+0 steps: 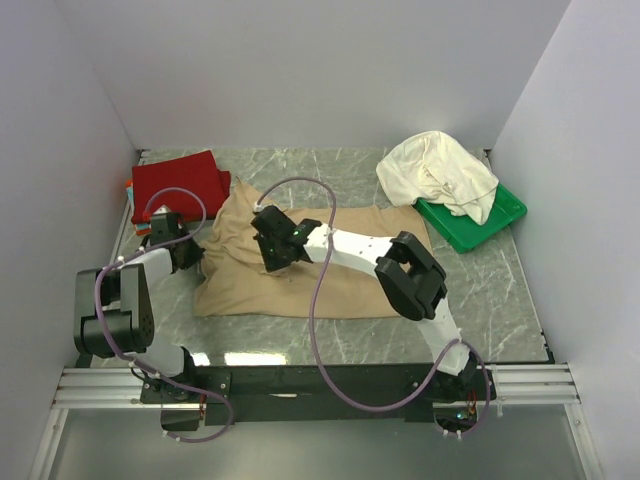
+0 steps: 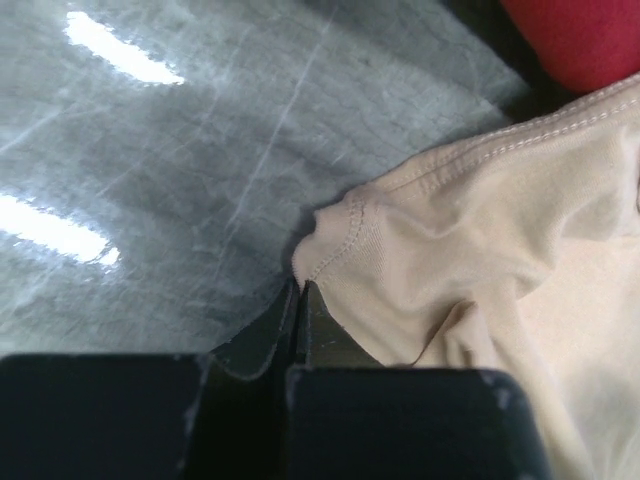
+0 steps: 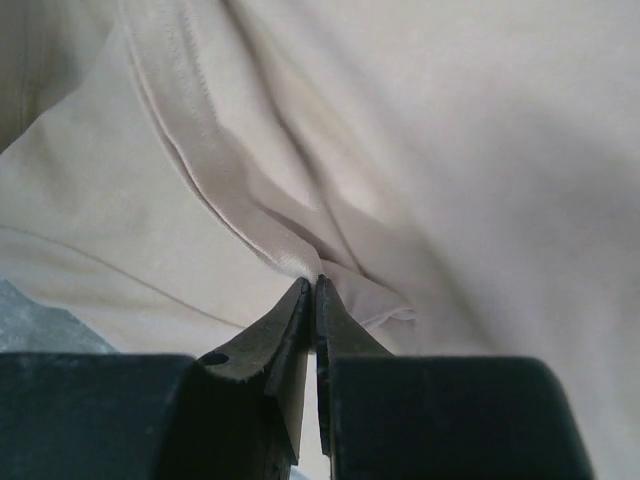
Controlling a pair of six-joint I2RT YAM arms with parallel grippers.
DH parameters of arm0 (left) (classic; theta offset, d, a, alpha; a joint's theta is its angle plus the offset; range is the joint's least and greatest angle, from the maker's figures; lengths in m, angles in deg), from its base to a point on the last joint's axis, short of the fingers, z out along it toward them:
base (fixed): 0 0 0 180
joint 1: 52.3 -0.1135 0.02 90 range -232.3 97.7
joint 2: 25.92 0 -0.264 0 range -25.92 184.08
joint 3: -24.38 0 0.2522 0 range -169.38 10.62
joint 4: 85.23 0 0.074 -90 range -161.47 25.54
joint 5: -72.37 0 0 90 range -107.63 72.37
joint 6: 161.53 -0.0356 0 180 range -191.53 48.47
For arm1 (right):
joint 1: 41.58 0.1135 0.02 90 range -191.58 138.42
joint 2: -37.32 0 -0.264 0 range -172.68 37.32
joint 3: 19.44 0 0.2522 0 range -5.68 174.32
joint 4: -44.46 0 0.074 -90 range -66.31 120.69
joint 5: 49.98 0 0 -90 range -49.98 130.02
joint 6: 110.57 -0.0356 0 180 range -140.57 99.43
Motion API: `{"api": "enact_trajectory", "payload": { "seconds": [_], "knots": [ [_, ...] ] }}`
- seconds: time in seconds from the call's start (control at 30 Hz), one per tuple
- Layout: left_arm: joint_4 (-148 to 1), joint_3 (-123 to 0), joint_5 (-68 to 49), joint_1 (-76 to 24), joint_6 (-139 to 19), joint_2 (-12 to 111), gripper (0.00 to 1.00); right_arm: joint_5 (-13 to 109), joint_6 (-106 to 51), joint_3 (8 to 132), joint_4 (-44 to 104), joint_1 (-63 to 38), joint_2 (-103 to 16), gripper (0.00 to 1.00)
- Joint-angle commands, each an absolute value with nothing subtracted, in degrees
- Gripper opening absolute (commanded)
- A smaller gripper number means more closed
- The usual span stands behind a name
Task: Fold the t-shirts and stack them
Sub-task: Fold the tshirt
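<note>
The tan-beige t-shirt [image 1: 330,270] lies spread across the middle of the marble table. My left gripper [image 1: 185,255] is shut on its hemmed left edge [image 2: 335,250], low over the table. My right gripper [image 1: 272,252] is shut on a fold of the same shirt [image 3: 290,255] near its upper middle. The deep red t-shirt [image 1: 180,185] lies folded at the back left, with thin orange and teal edges under it, and shows in the left wrist view [image 2: 580,35]. The cream-white t-shirt [image 1: 435,170] lies crumpled at the back right.
A green plastic tray [image 1: 480,220] sits at the back right, partly under the cream-white shirt. White walls close in the table on the left, back and right. Grey marble table [image 2: 180,160] shows left of the tan shirt.
</note>
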State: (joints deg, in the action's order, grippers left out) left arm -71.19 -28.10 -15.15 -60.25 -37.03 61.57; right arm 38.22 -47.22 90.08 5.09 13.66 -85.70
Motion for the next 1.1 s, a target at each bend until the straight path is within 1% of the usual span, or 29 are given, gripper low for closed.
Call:
{"api": "enact_trajectory", "payload": {
  "seconds": [0.0,0.1,0.53,0.63,0.73,0.77,0.8,0.87,0.9,1.0,1.07],
  "knots": [
    [-70.07,-29.37,-17.45,-60.56,-37.87,58.81,0.01,41.07,-47.99,89.15,6.88,11.77,-82.56,0.11],
    [-69.88,-29.11,-20.52,-60.56,-37.7,57.58,0.01,41.69,-48.25,88.8,6.88,10.63,-82.65,0.11],
    [-70.41,-29.9,-20.53,-60.56,-39.37,58.37,0.09,42.48,-48.69,88.54,6.35,7.46,-83.7,0.11],
    [-70.23,-30.25,-22.45,-60.65,-39.19,57.76,0.11,42.13,-49.13,88.45,6.0,7.2,-83.7,0.13],
    [-70.06,-30.34,-23.95,-60.56,-39.19,56.27,0.14,41.61,-49.3,88.27,6.26,6.93,-83.35,0.16],
    [-69.71,-30.43,-24.39,-60.65,-38.93,55.57,0.2,41.6,-49.31,88.1,6.35,6.93,-83.18,0.24],
    [-69.62,-30.51,-25.26,-60.56,-38.93,55.21,0.32,41.43,-49.22,88.27,6.35,6.93,-82.91,0.28],
    [-69.36,-30.6,-26.32,-60.56,-38.4,53.99,0.44,40.91,-49.04,88.45,6.17,6.84,-82.47,0.37],
    [-69.36,-30.52,-26.68,-60.48,-38.31,53.45,0.52,40.55,-48.96,88.36,6.17,6.84,-81.95,0.39],
    [-69.09,-30.6,-27.38,-60.48,-37.79,51.43,0.6,38.27,-48.87,87.84,6.09,6.84,-80.02,0.45],
    [-69.18,-30.08,-27.47,-60.21,-37.26,49.6,0.62,36.69,-48.78,87.22,5.65,6.84,-78.52,0.46]
  ]
}}
